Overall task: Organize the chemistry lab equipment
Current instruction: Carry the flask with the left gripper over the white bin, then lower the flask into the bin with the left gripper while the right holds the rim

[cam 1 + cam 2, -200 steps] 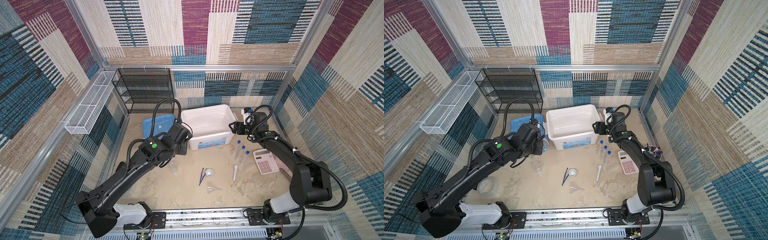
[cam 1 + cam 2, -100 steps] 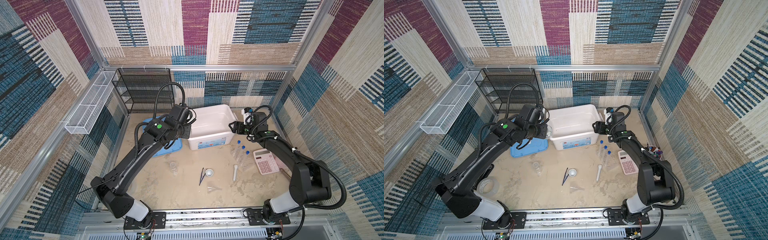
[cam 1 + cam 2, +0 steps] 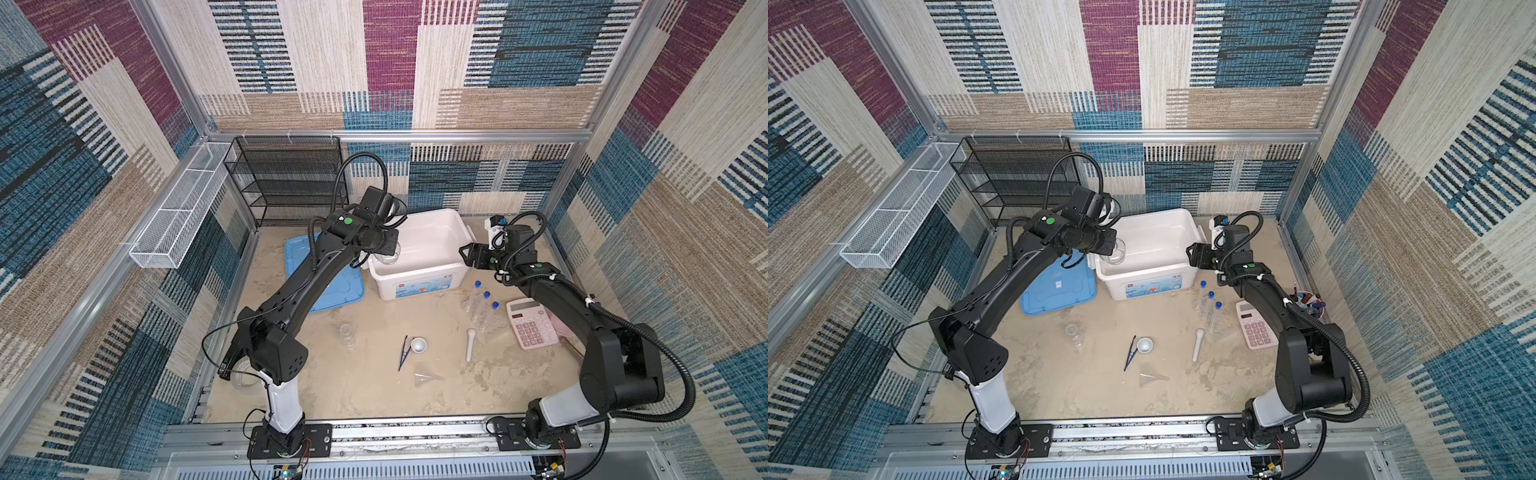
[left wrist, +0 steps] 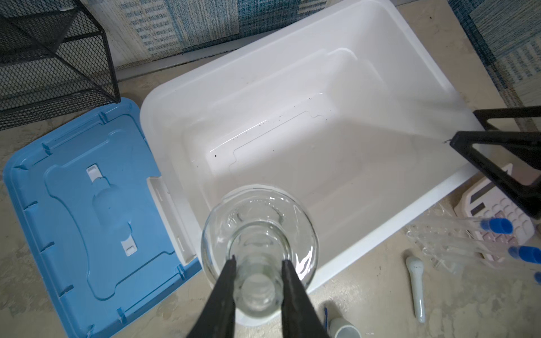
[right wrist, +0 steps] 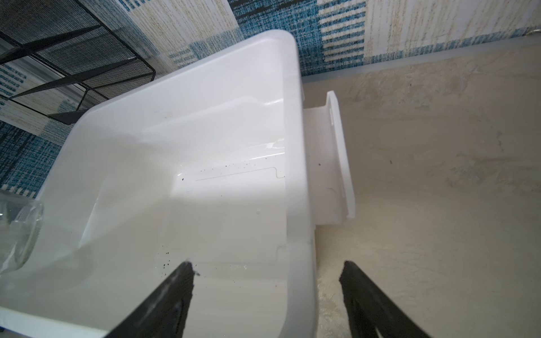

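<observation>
At 7 o'clock on the counter (image 3: 374, 399), you get only part of the roll of clear tape (image 3: 241, 380) behind the left arm (image 3: 291, 291). At 3 o'clock the right arm (image 3: 1266, 299) covers part of the cup of markers (image 3: 1308, 300). The right wrist view cuts the flask (image 5: 20, 231) off.

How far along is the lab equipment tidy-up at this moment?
Done: only the blue lid is off, lying beside the white bin, whose inside looks empty. In hand: the left claw grips the clear flask by its neck over the bin's corner; the right claw is open astride the bin's wall. Left: test tubes, pestle, mortar, tweezers, funnel and a small glass vessel lie on the table.
</observation>
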You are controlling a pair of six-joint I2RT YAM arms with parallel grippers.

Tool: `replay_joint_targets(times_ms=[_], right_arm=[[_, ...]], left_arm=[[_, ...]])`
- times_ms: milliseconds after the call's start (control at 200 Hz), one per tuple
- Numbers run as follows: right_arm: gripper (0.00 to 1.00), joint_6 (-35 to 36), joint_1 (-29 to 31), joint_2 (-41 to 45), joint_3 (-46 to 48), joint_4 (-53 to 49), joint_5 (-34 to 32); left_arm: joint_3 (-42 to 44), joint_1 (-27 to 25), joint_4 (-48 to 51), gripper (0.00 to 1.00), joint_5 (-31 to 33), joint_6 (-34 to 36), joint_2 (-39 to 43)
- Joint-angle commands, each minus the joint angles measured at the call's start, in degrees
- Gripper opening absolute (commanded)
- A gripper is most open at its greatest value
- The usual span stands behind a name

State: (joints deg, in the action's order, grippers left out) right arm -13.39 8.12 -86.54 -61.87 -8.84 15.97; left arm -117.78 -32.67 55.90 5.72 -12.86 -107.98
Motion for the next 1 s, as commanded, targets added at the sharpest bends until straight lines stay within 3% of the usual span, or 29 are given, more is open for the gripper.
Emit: replay_joint_targets(times_ms=[0, 361, 997], right_arm=[[0.82, 0.0, 0.0, 0.1, 0.1, 1.6, -0.3], [0.82, 0.1, 0.0, 0.1, 0.6, 1.4, -0.8], [0.82, -0.1, 0.0, 0.1, 1.4, 1.6, -0.7]], left_arm=[[-2.2, 0.5, -1.2, 0.18, -1.8, 0.9, -2.6], [-8.4, 0.8, 0.2, 0.18, -1.7, 2.0, -12.2], [-9.8, 0.9, 0.9, 0.16, -1.1, 1.6, -20.5]])
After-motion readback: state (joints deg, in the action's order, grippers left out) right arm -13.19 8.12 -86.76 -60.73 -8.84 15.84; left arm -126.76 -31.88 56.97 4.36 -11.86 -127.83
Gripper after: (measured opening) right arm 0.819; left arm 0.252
